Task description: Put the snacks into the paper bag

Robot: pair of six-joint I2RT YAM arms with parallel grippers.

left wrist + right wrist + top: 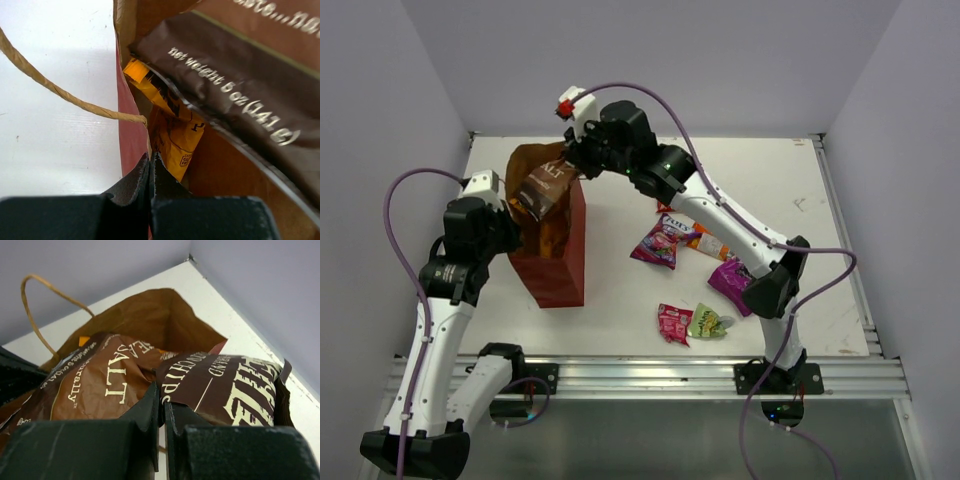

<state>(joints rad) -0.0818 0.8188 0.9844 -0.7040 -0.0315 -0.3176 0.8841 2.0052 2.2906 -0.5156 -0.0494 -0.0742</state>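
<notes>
Right end effector [162, 392] grips chip bag [542, 188] at its one o'clock; left end effector [150, 162] seemingly pinches paper bag [558, 270]; pale worktop [620, 290], walls [650, 60].

White surface [820, 190], matte, with a few faint scuffs toward the far right corner. Aluminium rail [650, 378] runs along the near edge. A thinner metal strip [845, 240] lines the right edge. Pale grey walls [720, 60] enclose back, left and right. A dull grey floor [650, 440] lies below the rail.
</notes>
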